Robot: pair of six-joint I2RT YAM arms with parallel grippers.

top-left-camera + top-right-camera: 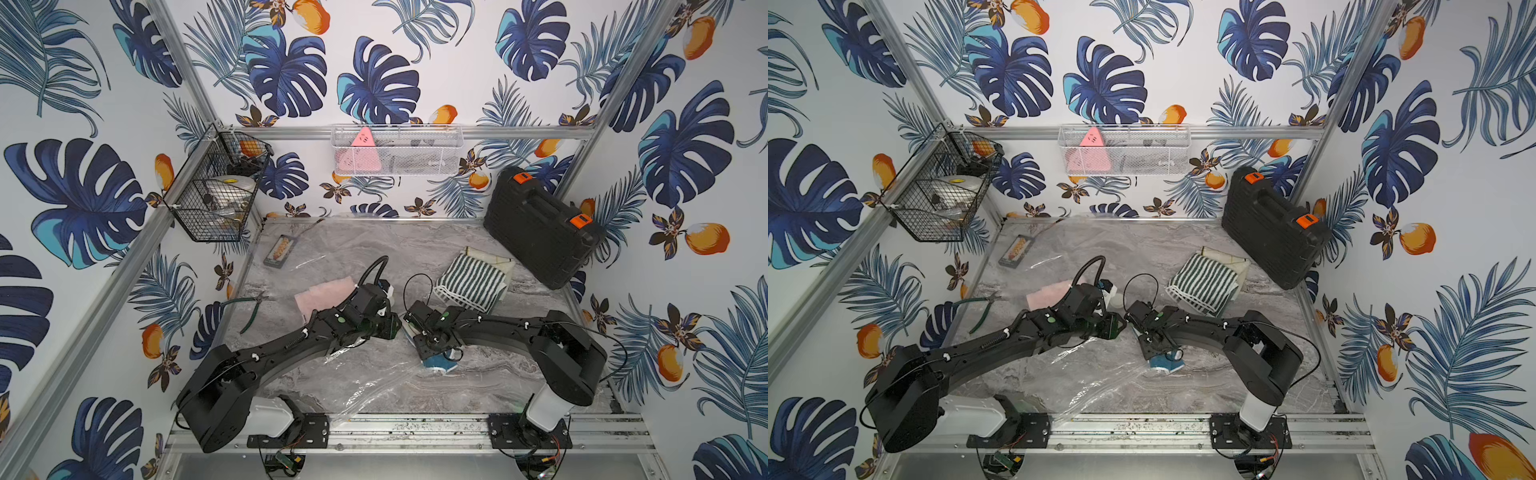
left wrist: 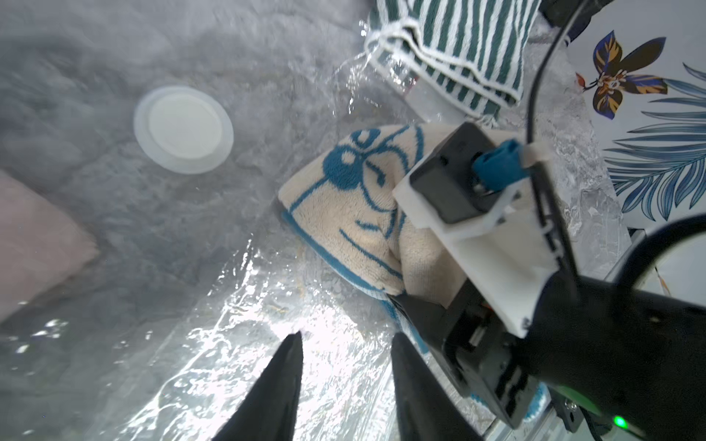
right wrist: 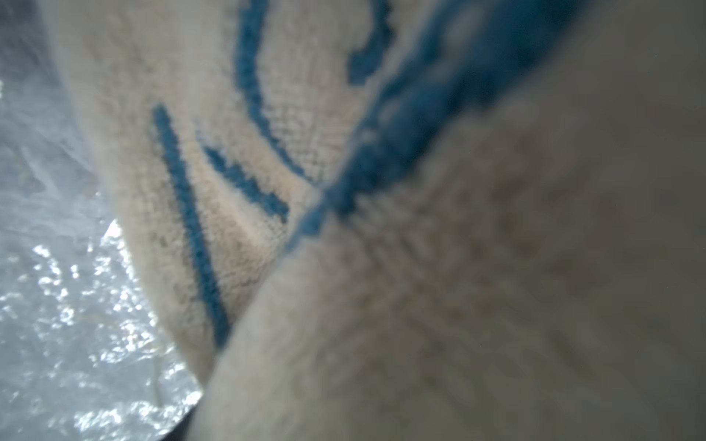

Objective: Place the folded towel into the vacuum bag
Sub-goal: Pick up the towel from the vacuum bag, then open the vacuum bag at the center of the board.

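The folded towel, cream with a blue drawing, lies bunched on the crinkly transparent vacuum bag near the table's middle. It fills the right wrist view, and only a blue corner shows in both top views. My right gripper sits pressed on top of the towel, its fingers hidden by the cloth. My left gripper is just left of it, jaws apart over shiny bag film, holding nothing. The bag's round white valve disc lies beyond the towel.
A green-and-white striped towel lies at the back right, beside a black case leaning on the wall. A pink cloth, green-handled pliers and a small box are on the left. Wire baskets hang on the walls.
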